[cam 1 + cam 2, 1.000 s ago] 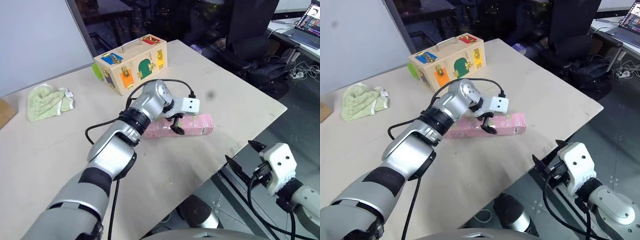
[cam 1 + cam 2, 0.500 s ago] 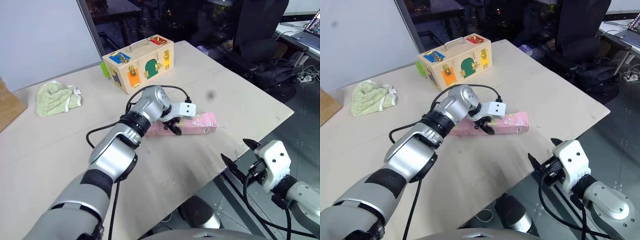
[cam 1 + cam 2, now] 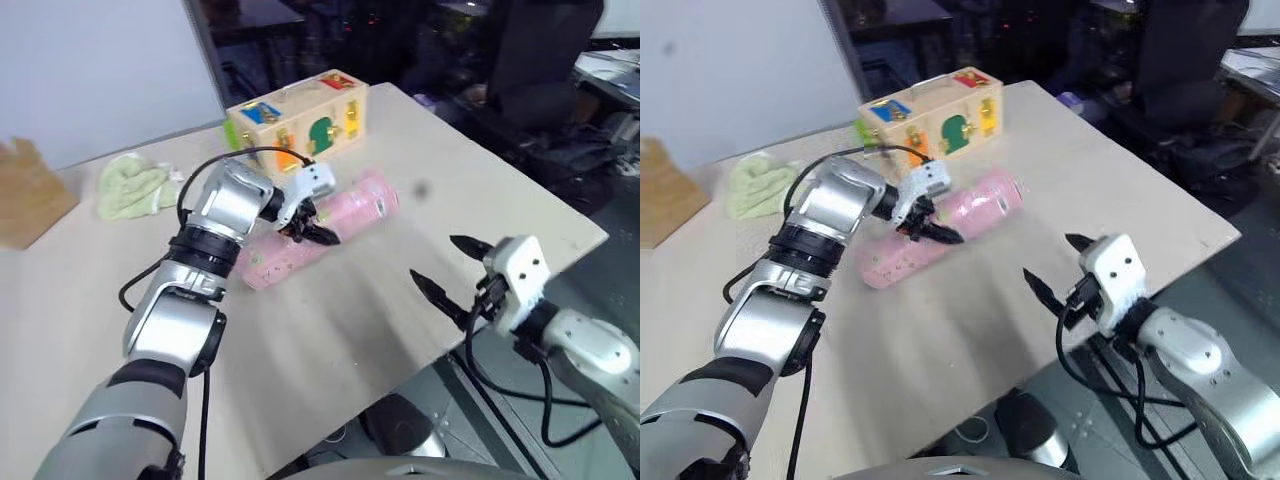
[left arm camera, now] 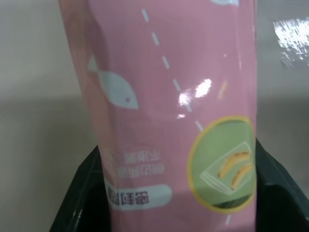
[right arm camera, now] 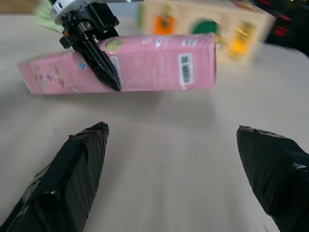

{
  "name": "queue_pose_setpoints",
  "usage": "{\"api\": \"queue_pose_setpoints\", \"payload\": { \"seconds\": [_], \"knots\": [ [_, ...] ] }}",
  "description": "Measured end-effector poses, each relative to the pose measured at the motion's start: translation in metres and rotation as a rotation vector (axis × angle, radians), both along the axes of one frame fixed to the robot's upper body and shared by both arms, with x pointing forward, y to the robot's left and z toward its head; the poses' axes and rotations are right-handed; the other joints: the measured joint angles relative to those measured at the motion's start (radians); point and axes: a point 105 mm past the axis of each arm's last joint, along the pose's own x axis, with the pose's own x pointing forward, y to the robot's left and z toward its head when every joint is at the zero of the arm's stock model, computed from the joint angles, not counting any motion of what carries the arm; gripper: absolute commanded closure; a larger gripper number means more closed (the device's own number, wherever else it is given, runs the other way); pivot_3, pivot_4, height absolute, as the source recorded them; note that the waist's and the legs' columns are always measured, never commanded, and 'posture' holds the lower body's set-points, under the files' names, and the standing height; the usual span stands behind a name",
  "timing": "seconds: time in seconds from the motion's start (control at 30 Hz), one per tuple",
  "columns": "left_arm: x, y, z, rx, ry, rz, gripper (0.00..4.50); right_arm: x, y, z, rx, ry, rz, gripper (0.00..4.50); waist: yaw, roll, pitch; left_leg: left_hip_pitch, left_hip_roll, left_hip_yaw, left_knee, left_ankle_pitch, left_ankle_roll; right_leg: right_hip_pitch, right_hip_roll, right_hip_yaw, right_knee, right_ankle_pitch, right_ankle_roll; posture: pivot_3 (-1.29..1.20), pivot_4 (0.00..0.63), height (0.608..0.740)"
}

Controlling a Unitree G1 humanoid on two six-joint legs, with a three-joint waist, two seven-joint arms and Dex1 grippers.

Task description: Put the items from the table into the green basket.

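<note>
The long pink box (image 3: 330, 225) lies slantwise just over the beige table (image 3: 340, 330), near the middle. My left gripper (image 3: 305, 228) is shut on it around mid-length, one black finger down each long side. In the left wrist view the pink box (image 4: 174, 111) sits between the fingers (image 4: 82, 193). My right gripper (image 3: 437, 262) is open and empty, hovering at the table's near right edge and pointing at the box. From the right wrist view I see the box (image 5: 154, 63) and the left gripper (image 5: 94, 53) on it. The green basket is out of view.
A wooden latch box (image 3: 300, 115) with coloured doors stands just behind the pink box. A green cloth (image 3: 135, 185) and a brown cardboard piece (image 3: 30, 195) lie at the far left. The table's right edge (image 3: 560, 250) drops off to the floor, and an office chair (image 3: 540, 60) stands beyond it.
My left gripper has shut on the pink box and swung it leftward, so it now lies slanted. My right gripper has risen toward the table edge. The camera has shifted too.
</note>
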Motion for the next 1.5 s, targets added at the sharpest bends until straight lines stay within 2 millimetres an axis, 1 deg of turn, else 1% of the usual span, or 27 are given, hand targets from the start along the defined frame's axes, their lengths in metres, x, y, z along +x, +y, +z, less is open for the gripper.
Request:
{"api": "queue_pose_setpoints", "payload": {
  "seconds": [0.07,0.1,0.2,0.27,0.37,0.4,0.47,0.5,0.57,0.67,0.7,0.73,0.83,0.9,1.0,1.2,1.27,1.4,1.47,1.5],
  "knots": [
    [-0.001,0.008,0.004,-0.046,0.003,0.076,1.93,0.006,0.006,0.003,0.004,-0.009,0.046,0.00,0.057,0.000,0.000,0.000,0.000,0.000,0.000,0.000,0.000,-0.001,0.000,0.000,0.002,0.000,0.000,-0.12,0.000,0.740],
    [-0.002,0.018,0.009,-0.089,-0.008,0.153,1.93,0.013,0.014,0.005,0.006,-0.016,0.096,0.00,0.099,0.001,0.000,-0.001,0.000,-0.001,0.000,0.000,0.000,-0.003,0.001,-0.001,0.003,0.000,0.000,-0.08,0.000,0.740],
    [-0.003,0.032,0.020,-0.140,-0.046,0.253,1.93,0.022,0.022,0.008,0.008,-0.019,0.150,0.00,0.179,0.001,-0.001,-0.008,-0.001,-0.003,0.001,0.000,0.000,-0.010,0.000,-0.002,0.006,0.002,-0.004,0.00,0.000,0.740],
    [-0.007,0.051,0.027,-0.175,-0.090,0.360,1.93,0.033,0.035,0.011,0.019,-0.018,0.212,0.00,0.236,0.003,-0.001,-0.014,-0.001,-0.003,0.003,0.000,-0.001,-0.016,0.000,-0.003,0.008,0.003,-0.005,0.04,0.000,0.740],
    [-0.012,0.071,0.030,-0.203,-0.127,0.479,1.93,0.040,0.052,0.013,0.014,-0.021,0.298,0.00,0.324,0.003,-0.002,-0.016,-0.001,-0.002,0.005,0.000,-0.001,-0.016,0.000,-0.004,0.008,0.003,-0.006,0.10,0.000,0.740],
    [-0.014,0.075,0.031,-0.213,-0.135,0.510,1.93,0.042,0.057,0.013,0.013,-0.021,0.322,0.00,0.345,0.003,-0.002,-0.016,-0.001,-0.002,0.005,0.000,-0.001,-0.016,0.000,-0.004,0.008,0.003,-0.006,0.11,0.000,0.740],
    [-0.023,0.094,0.037,-0.240,-0.173,0.602,1.93,0.046,0.073,0.014,0.009,-0.022,0.397,0.00,0.401,0.002,-0.002,-0.017,-0.001,0.000,0.006,0.001,-0.001,-0.016,0.000,-0.005,0.008,0.003,-0.006,0.15,0.000,0.740],
    [-0.024,0.096,0.038,-0.245,-0.178,0.612,1.93,0.046,0.075,0.014,0.011,-0.022,0.405,0.00,0.411,0.002,-0.002,-0.017,-0.002,-0.001,0.007,0.001,-0.001,-0.016,-0.001,-0.006,0.008,0.003,-0.006,0.17,0.000,0.740],
    [-0.030,0.110,0.045,-0.261,-0.222,0.678,1.93,0.048,0.087,0.016,0.011,-0.028,0.462,0.00,0.453,0.002,-0.002,-0.017,-0.002,-0.001,0.008,0.001,-0.002,-0.016,-0.001,-0.007,0.008,0.004,-0.007,0.18,0.000,0.740],
    [-0.036,0.122,0.053,-0.279,-0.270,0.737,1.93,0.049,0.098,0.022,0.015,-0.051,0.516,0.00,0.491,0.001,-0.003,-0.017,-0.002,-0.003,0.009,0.002,-0.004,-0.014,-0.001,-0.009,0.008,0.005,-0.008,0.24,0.000,0.740],
    [-0.040,0.130,0.055,-0.283,-0.299,0.772,1.93,0.050,0.107,0.026,0.026,-0.060,0.550,0.00,0.501,0.000,-0.003,-0.016,-0.002,-0.002,0.009,0.003,-0.005,-0.014,0.000,-0.009,0.008,0.005,-0.010,0.26,0.000,0.740],
    [-0.041,0.134,0.057,-0.288,-0.311,0.788,1.93,0.049,0.111,0.028,0.030,-0.066,0.571,0.00,0.505,0.000,-0.004,-0.016,-0.002,-0.003,0.009,0.003,-0.006,-0.014,0.000,-0.009,0.009,0.006,-0.010,0.27,0.000,0.740],
    [-0.048,0.146,0.068,-0.317,-0.377,0.841,1.93,0.042,0.126,0.038,0.061,-0.097,0.660,0.00,0.524,-0.002,-0.005,-0.016,-0.001,-0.006,0.009,0.005,-0.008,-0.013,0.001,-0.012,0.009,0.007,-0.012,0.29,0.000,0.740],
    [-0.056,0.159,0.077,-0.324,-0.427,0.888,1.93,0.038,0.132,0.044,0.077,-0.114,0.712,0.00,0.533,-0.002,-0.006,-0.016,-0.001,-0.008,0.009,0.005,-0.008,-0.013,0.002,-0.014,0.009,0.007,-0.012,0.31,0.000,0.740],
    [-0.069,0.181,0.088,-0.308,-0.495,0.969,1.93,0.033,0.137,0.046,0.097,-0.122,0.762,0.00,0.544,-0.003,-0.007,-0.016,-0.001,-0.010,0.007,0.006,-0.010,-0.013,0.002,-0.015,0.009,0.007,-0.013,0.34,0.000,0.740],
    [-0.090,0.208,0.094,-0.257,-0.549,1.061,1.93,0.031,0.147,0.051,0.119,-0.125,0.801,0.00,0.577,-0.005,-0.008,-0.015,-0.001,-0.013,0.004,0.008,-0.014,-0.013,0.003,-0.018,0.009,0.008,-0.014,0.39,0.000,0.740],
    [-0.092,0.218,0.099,-0.230,-0.589,1.070,1.93,0.033,0.151,0.053,0.118,-0.133,0.796,0.00,0.589,-0.005,-0.009,-0.014,-0.001,-0.014,0.002,0.010,-0.016,-0.013,0.003,-0.019,0.009,0.008,-0.015,0.39,0.000,0.740],
    [-0.089,0.246,0.119,-0.178,-0.715,1.065,1.93,0.041,0.159,0.059,0.103,-0.137,0.738,0.00,0.614,-0.005,-0.009,-0.014,0.001,-0.016,0.001,0.012,-0.019,-0.014,0.005,-0.021,0.009,0.009,-0.017,0.38,0.000,0.740],
    [-0.086,0.258,0.129,-0.154,-0.774,1.056,1.93,0.045,0.161,0.062,0.091,-0.137,0.706,0.00,0.625,-0.006,-0.010,-0.014,0.001,-0.016,0.000,0.012,-0.019,-0.014,0.005,-0.022,0.008,0.009,-0.017,0.36,0.000,0.740],
    [-0.080,0.267,0.139,-0.155,-0.810,1.046,1.93,0.048,0.161,0.063,0.085,-0.130,0.679,0.00,0.637,-0.006,-0.011,-0.014,0.001,-0.017,0.000,0.012,-0.020,-0.014,0.006,-0.024,0.007,0.009,-0.018,0.33,0.000,0.740]
  ]
}}
